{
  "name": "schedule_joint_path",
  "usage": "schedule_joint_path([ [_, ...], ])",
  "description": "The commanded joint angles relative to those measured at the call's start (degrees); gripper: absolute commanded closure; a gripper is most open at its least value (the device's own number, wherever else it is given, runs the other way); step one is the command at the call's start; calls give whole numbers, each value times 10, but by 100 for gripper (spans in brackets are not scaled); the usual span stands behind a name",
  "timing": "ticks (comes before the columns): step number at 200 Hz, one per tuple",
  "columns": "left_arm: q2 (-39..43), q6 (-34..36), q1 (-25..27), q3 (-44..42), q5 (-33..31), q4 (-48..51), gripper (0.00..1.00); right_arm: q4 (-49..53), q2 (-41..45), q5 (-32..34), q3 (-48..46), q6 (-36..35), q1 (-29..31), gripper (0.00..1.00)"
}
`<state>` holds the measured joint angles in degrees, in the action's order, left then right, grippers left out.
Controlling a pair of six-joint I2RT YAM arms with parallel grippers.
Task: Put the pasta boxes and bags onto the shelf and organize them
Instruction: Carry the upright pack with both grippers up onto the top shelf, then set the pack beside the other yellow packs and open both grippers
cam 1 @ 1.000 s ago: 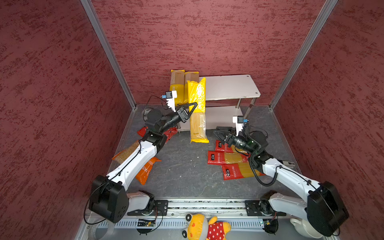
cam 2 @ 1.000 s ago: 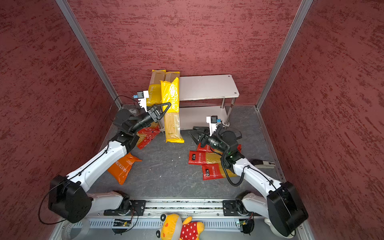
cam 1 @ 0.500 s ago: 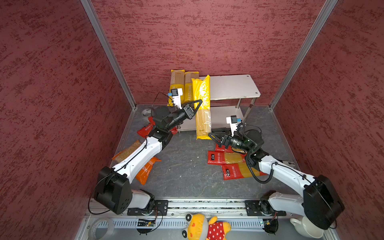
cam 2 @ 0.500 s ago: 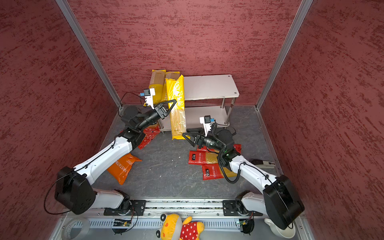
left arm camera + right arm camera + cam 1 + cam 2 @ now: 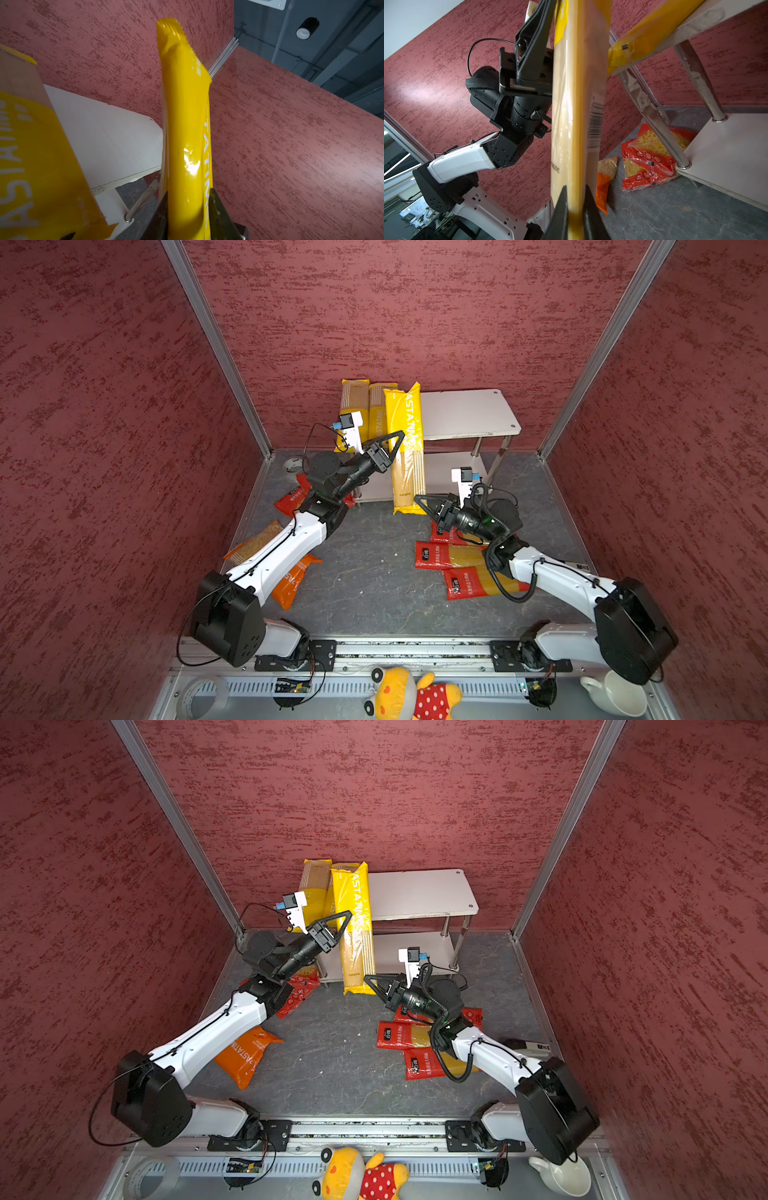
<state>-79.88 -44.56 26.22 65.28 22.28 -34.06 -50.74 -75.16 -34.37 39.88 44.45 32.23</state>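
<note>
Dark red textured walls (image 5: 415,302) are closing in a grey stone-look floor (image 5: 374,572), with aluminium posts (image 5: 216,348) running up the corners.

At the left, an orange short-pasta bag (image 5: 293,578) and red short-pasta bags (image 5: 291,499) are lying on the floor, partly under the left arm. At the back, the shelf (image 5: 465,410) is standing against the wall. Two yellow spaghetti packs (image 5: 354,400) are lying on the left end of its upper board and overhanging the front edge. On the right, three red spaghetti packs (image 5: 440,556) are lying fanned out on the floor below the right arm. In the foreground, a plush toy (image 5: 411,693) is lying by the base rail, with a white cup (image 5: 615,697) in the right corner.

The left arm is stretching up and forward from its base, and the left gripper (image 5: 397,441) is pinching the third yellow spaghetti pack (image 5: 409,472) partway up, its fingers (image 5: 216,207) lying against both faces. That pack is standing nearly upright before the shelf's left half, its top rising above the upper board. Its foot is clear of the floor.

The right arm is reaching forward well above the floor, and the right gripper (image 5: 419,502) is pressing its jaws onto the same pack's lower end.
</note>
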Motion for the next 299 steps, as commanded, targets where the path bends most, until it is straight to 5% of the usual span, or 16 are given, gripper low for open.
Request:
schedule_joint_path([
  [1,20,-11,-4,26,11,-53,56,-54,17,25,38,-5,3,92],
  [32,22,-20,-9,28,24,-52,40,-42,12,23,82,5,-9,96],
  [81,48,1,-13,8,4,-6,31,-46,-27,8,177,78,-51,100],
  [194,143,-8,-32,-110,-29,47,29,280,-156,-43,445,162,-129,100],
  [299,198,-21,-36,-182,-52,62,29,311,-225,-67,489,214,-137,100],
])
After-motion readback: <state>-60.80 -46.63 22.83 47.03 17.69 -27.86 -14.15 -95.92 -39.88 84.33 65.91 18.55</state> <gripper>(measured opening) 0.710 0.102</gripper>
